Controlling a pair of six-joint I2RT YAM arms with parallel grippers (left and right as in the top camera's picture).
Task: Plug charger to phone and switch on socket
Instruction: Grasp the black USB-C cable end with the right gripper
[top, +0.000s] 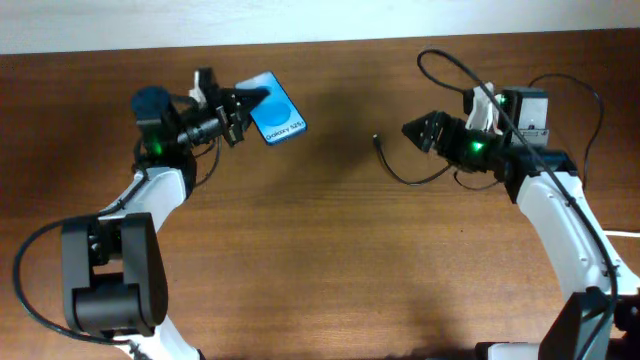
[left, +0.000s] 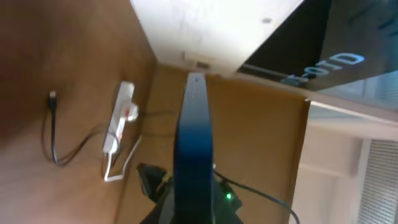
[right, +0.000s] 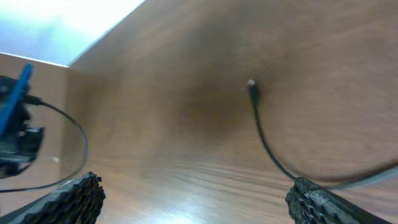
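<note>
While the phone is pinched at its left edge by the left gripper, over the far-left part of the table, its long axis runs diagonally. The text end points near-right and the blue screen shows from above. The left wrist view catches it edge-on. The charger lies mid-table, its plug tip toward the phone and its cable curving back under the right gripper, whose fingers are spread and hold nothing. The socket lies beyond.
</note>
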